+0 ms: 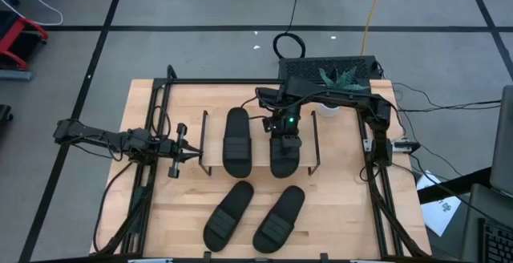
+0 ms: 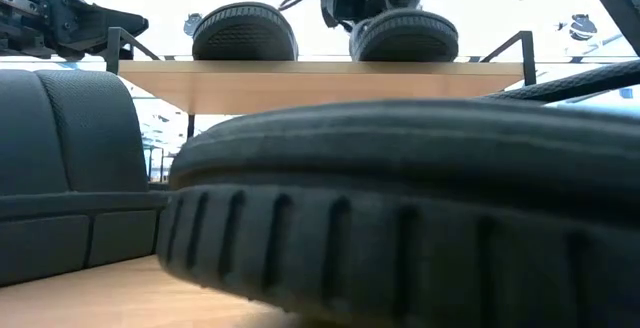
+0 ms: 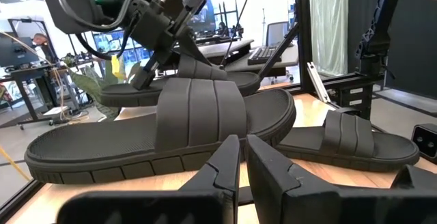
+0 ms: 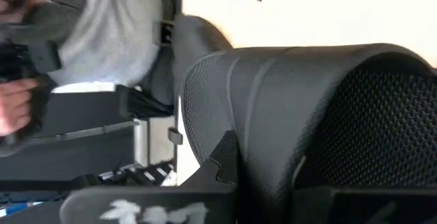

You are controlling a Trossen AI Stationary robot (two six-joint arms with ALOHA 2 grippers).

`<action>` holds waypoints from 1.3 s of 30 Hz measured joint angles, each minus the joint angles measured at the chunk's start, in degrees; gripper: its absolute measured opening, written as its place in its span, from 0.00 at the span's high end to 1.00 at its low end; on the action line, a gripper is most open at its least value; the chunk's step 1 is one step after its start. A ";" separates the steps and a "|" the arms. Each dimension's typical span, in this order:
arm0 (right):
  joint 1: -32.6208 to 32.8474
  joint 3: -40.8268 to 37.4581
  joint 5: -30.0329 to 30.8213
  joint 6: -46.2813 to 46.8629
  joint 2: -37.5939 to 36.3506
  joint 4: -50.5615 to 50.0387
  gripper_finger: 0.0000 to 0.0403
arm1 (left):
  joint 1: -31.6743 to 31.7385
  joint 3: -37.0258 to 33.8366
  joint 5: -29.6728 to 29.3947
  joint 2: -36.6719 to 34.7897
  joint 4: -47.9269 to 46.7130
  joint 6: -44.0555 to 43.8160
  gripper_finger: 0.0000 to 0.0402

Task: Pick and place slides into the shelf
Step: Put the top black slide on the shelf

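Note:
Two black slides lie sole-down on the shelf's light wood top board (image 1: 258,171): the left slide (image 1: 236,141) and the right slide (image 1: 285,155). Two more slides rest on the table nearer the front edge, one (image 1: 228,213) beside the other (image 1: 279,219). My right gripper (image 1: 284,133) sits over the right shelf slide and is shut on it. My left gripper (image 1: 191,153) hovers shut just left of the shelf, touching nothing. In its wrist view the shut gripper (image 3: 242,157) points at the left shelf slide (image 3: 157,125). My right gripper holds the right shelf slide by its broad strap (image 4: 287,108), coming from the far side and slanting down. One finger (image 4: 227,161) shows beside the strap; the strap hides the other. The slide lies flat with its sole (image 2: 405,36) on the shelf's top board.
The table's black frame rails (image 1: 148,175) run along both sides. A potted plant (image 1: 337,78) and a black box stand at the far edge. In the low view a table slide (image 2: 400,198) fills the foreground. A person (image 4: 102,33) shows beyond the table.

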 joint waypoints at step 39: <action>-0.96 -8.33 3.55 6.12 -5.46 13.78 0.40 | 0.01 0.00 0.00 0.00 -1.11 -0.22 0.92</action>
